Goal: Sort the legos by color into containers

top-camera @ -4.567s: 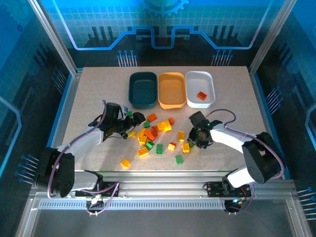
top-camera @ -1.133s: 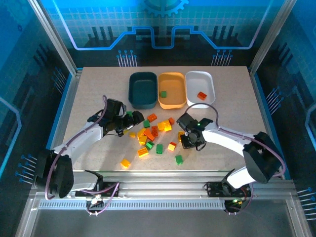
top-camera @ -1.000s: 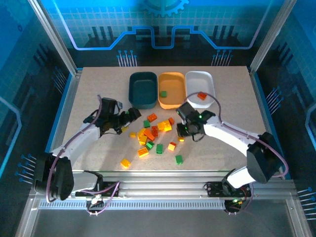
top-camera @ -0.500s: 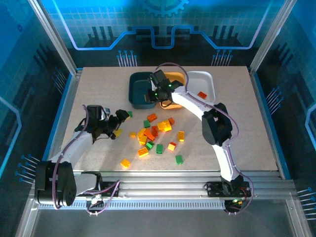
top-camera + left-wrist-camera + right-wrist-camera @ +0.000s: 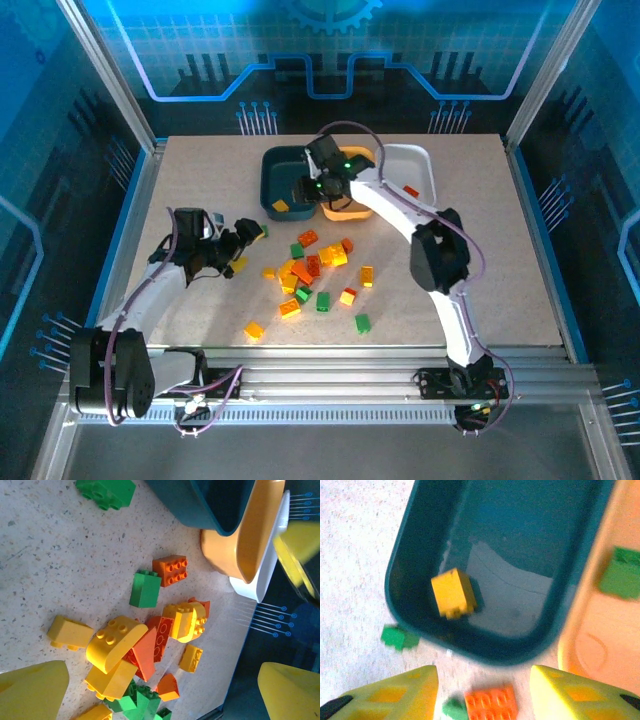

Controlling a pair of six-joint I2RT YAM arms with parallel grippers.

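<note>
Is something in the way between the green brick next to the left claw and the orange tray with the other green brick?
Yes. The dark teal tray sits between the green brick and the orange tray, and the right gripper hangs open over that teal tray's near end.

Glossy plastic bricks [image 5: 170, 571]; smooth plastic trays [image 5: 402, 567]; speckled matt tabletop [image 5: 45, 555].

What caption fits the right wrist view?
Right gripper, jaws apart, over the dark teal tray with one yellow brick inside; green brick in the orange tray.
</note>
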